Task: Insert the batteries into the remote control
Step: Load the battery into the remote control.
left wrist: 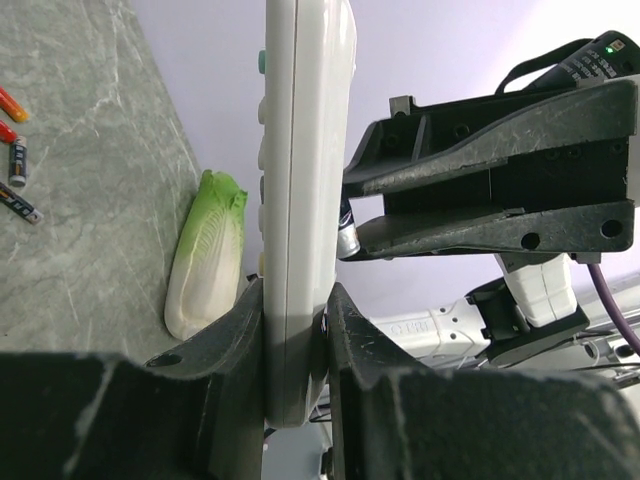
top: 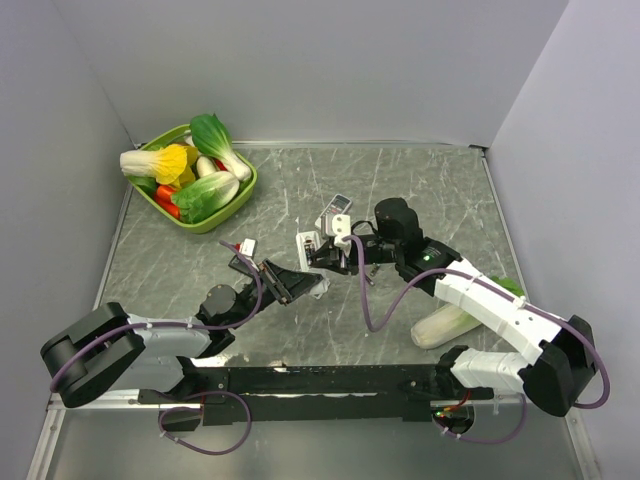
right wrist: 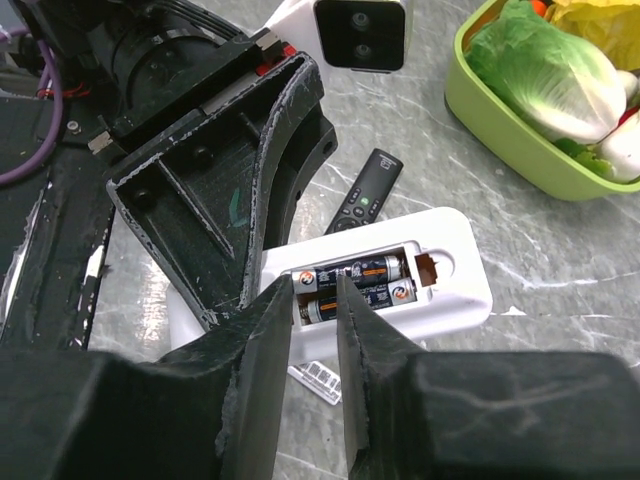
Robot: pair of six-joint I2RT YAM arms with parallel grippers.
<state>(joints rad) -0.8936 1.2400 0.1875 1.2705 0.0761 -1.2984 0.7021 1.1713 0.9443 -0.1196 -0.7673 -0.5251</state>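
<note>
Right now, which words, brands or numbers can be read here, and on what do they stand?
No text is readable.
Labels on the batteries in the white remote: too small.
Print on the small label by that remote: blurred.
Print on the loose batteries: too small.
Button marks on the black remote: blurred.

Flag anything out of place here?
A napa cabbage lies on the table beside the right arm, apart from the other vegetables in the green basket. Nothing else stands out.
</note>
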